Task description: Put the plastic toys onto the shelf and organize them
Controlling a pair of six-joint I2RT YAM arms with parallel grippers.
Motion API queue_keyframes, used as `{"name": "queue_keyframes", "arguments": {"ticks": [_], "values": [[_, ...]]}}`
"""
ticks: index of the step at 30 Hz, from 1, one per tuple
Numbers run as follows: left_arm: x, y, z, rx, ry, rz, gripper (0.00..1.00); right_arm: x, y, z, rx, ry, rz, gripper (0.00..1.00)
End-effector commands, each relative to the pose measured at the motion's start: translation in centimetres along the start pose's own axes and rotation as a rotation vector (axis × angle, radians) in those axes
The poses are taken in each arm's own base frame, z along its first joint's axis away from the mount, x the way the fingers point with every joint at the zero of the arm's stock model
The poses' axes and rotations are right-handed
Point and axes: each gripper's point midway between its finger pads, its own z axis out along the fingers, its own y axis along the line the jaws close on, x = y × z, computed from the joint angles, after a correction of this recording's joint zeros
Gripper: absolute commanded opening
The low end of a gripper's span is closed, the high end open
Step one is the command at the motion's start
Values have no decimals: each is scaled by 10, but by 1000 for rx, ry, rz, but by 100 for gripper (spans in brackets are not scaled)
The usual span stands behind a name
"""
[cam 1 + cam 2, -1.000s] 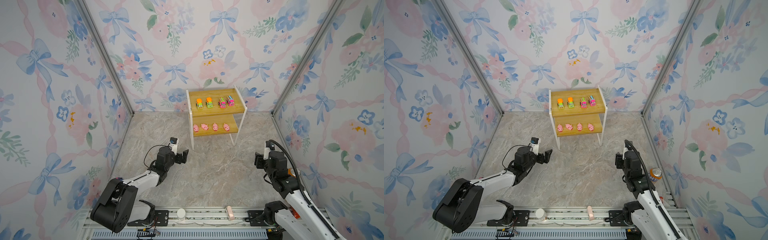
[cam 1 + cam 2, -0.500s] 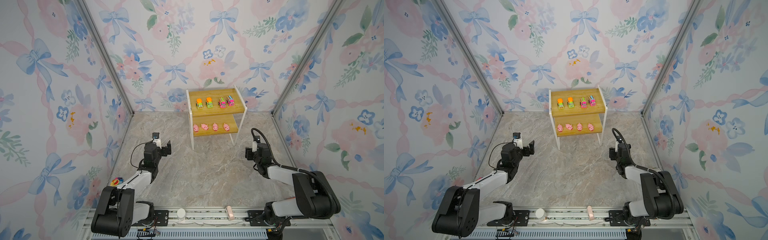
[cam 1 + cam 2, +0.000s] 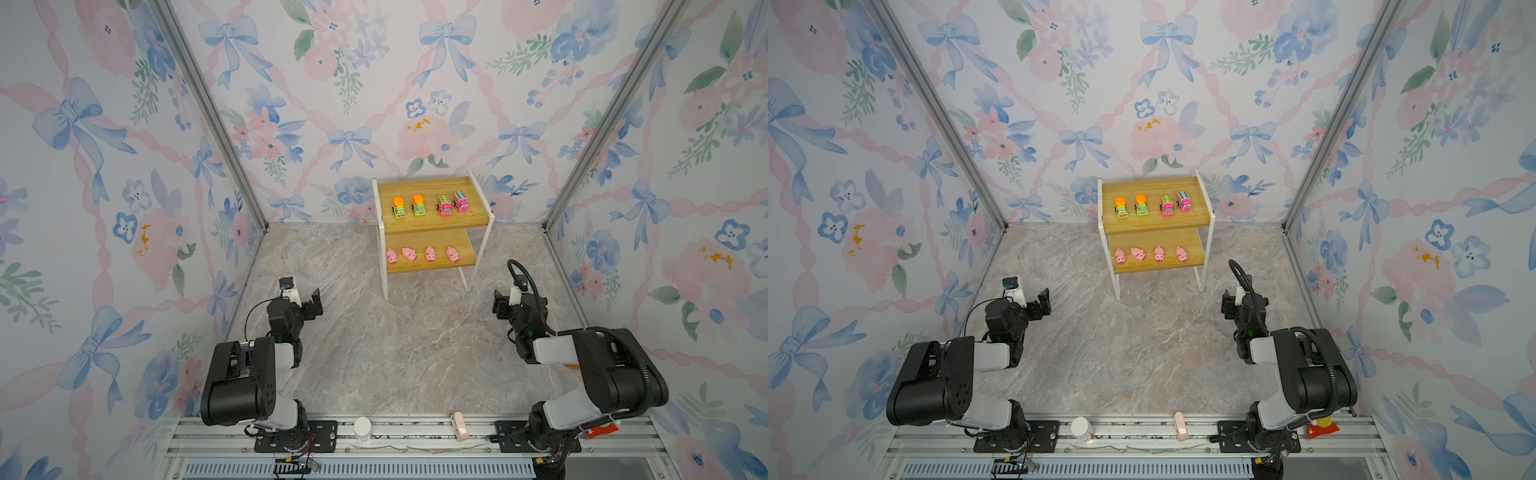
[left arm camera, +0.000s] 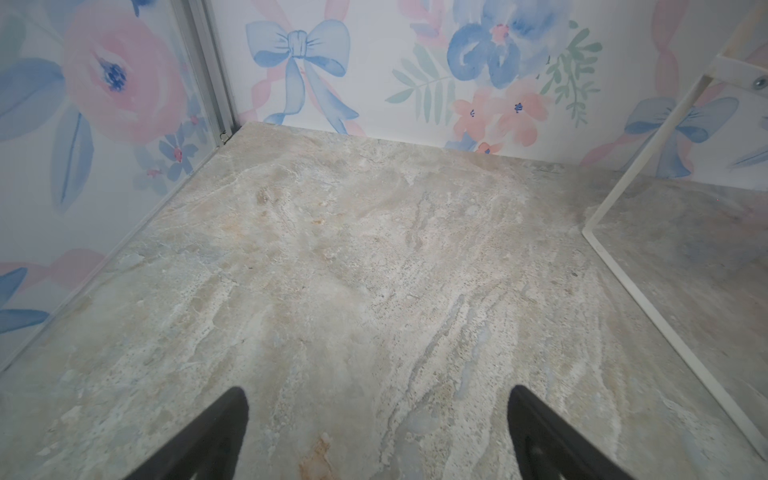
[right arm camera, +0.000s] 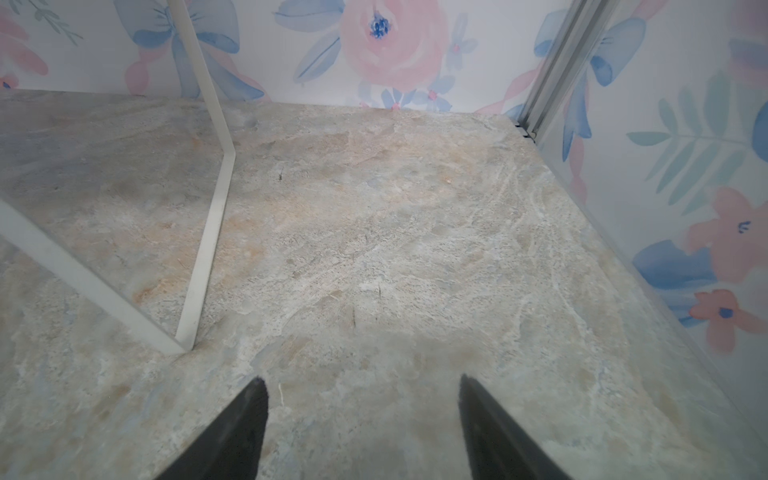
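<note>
**A:** What do both top views show?

**B:** The shelf (image 3: 432, 187) (image 3: 1154, 188) stands at 12 o'clock on the marble floor (image 3: 395, 365), close to the back wall. Two green trucks (image 3: 399, 208) and two pink buses (image 3: 444, 205) are lined up on its upper board. The trucks are on the 9 o'clock side and the buses on the 3 o'clock side. Four pink pigs (image 3: 409, 253) sit in a row on the lower board, each apart from the next.

**A:** And the arms?

**B:** The left gripper (image 3: 312, 306) hangs at about 9 o'clock from the floor's middle. The right gripper (image 3: 500, 305) is at about 3 o'clock. Both are well apart from the shelf.

**A:** What about the left wrist view?

**B:** The black fingers (image 4: 220, 440) are spread wide over the marble, with nothing between them. Of the shelf (image 4: 623, 279), only the thin white frame shows, ahead of the gripper at roughly 2 o'clock.

**A:** And the right wrist view?

**B:** Those fingers (image 5: 241, 436) also stand apart and hold nothing. The white legs of the shelf (image 5: 208, 245) rest on the floor, ahead of the gripper at about 10 o'clock.
</note>
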Motion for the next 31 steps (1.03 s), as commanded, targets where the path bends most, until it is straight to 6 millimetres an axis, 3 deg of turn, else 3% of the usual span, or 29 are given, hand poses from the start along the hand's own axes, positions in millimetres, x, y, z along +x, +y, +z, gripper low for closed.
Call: {"name": "queue_keyframes", "arguments": {"ticks": [1,5,6,8,17,31], "values": [[-16,-19,0,101,-66,11,98,-14,0,5,-14,-33,24,77],[-5,-47,4,96,-57,168,98,-14,-1,7,-21,-23,33,78],[2,-47,0,90,-49,176,98,-14,-1,7,-23,-22,35,78],[-6,-48,-7,114,-140,167,98,-14,-2,7,-29,-21,40,82],[-4,-32,-1,15,-100,133,98,-14,-1,7,-21,-23,30,98],[-3,-32,-1,13,-98,133,98,-14,-1,7,-18,-21,28,97]]}}
